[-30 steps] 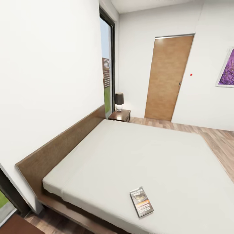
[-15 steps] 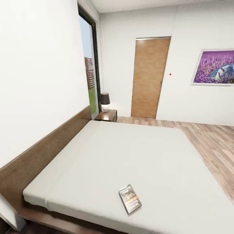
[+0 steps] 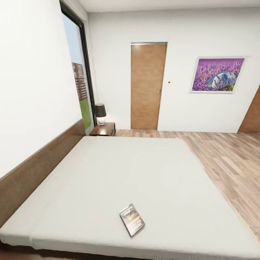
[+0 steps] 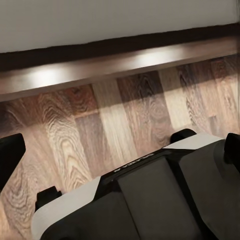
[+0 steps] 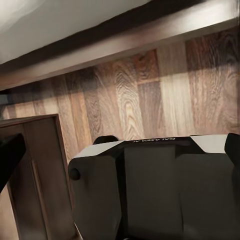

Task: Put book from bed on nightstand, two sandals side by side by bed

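Left gripper [image 4: 120, 150] seen from its wrist camera as two dark fingertips [image 4: 11, 155] at the frame's opposite edges, spread wide with nothing between them, hanging over the robot's own grey-and-white base [image 4: 150, 200] and the brown wood-plank floor [image 4: 125, 115]. Right gripper [image 5: 120, 150] likewise spread wide and empty, dark fingertips [image 5: 10, 155] at the frame edges, above the same base and floor, with a dark brown wooden panel [image 5: 35, 170] just beside the base; cannot tell what piece of furniture that panel belongs to. Beyond both grippers, the dark brown platform edge of the bed's frame [image 4: 120, 62] and the white mattress side above it. In the head view, large low bed with plain white mattress [image 3: 119, 173] and brown wooden headboard [image 3: 36, 169] along the left wall. Small thin paperback book with grey-white cover and orange-and-black band [image 3: 132, 219] lying flat on the mattress near its closest edge, slightly skewed. At the bed's far corner, small dark reddish-brown wooden nightstand [image 3: 104, 129] bearing a dark-shaded lamp with pale base [image 3: 100, 113], beside a tall dark-framed window [image 3: 80, 83]. Further back, a light brown wooden door [image 3: 147, 86] and a white-framed purple lavender picture [image 3: 217, 74] on the white far wall.
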{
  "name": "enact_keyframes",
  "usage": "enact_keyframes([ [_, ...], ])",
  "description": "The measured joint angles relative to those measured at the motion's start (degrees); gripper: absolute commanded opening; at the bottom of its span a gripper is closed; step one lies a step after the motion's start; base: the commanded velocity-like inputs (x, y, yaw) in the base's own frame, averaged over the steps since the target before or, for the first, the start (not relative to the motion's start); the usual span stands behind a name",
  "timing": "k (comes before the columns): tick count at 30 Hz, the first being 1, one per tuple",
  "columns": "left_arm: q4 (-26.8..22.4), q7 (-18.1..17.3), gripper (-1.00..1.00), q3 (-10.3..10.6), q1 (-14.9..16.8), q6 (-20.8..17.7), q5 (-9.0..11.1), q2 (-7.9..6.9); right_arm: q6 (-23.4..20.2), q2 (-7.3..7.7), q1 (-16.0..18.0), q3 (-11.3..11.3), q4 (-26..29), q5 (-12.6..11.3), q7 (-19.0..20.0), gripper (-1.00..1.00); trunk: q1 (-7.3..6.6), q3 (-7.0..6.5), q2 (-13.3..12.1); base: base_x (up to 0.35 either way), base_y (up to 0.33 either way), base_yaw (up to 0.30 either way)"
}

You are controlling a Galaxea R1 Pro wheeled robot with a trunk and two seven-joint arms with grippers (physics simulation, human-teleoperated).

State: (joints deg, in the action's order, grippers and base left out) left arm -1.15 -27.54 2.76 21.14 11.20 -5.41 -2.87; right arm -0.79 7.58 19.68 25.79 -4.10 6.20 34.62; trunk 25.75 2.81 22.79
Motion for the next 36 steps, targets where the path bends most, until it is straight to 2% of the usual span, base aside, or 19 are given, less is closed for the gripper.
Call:
enact_keyframes([
  [12,0.0,0.0,1.0,0.0,0.0,0.0,0.0,-0.01,0.0,-0.06,0.0,0.0,0.0,0.0,0.0,1.0,0.0,0.0,0.0,0.0,0.0,-0.27],
  [36,0.0,0.0,1.0,0.0,0.0,0.0,0.0,0.01,0.0,-0.02,0.0,0.0,0.1,0.0,-0.1,1.0,0.0,0.0,0.0,0.0,0.0,-0.01],
])
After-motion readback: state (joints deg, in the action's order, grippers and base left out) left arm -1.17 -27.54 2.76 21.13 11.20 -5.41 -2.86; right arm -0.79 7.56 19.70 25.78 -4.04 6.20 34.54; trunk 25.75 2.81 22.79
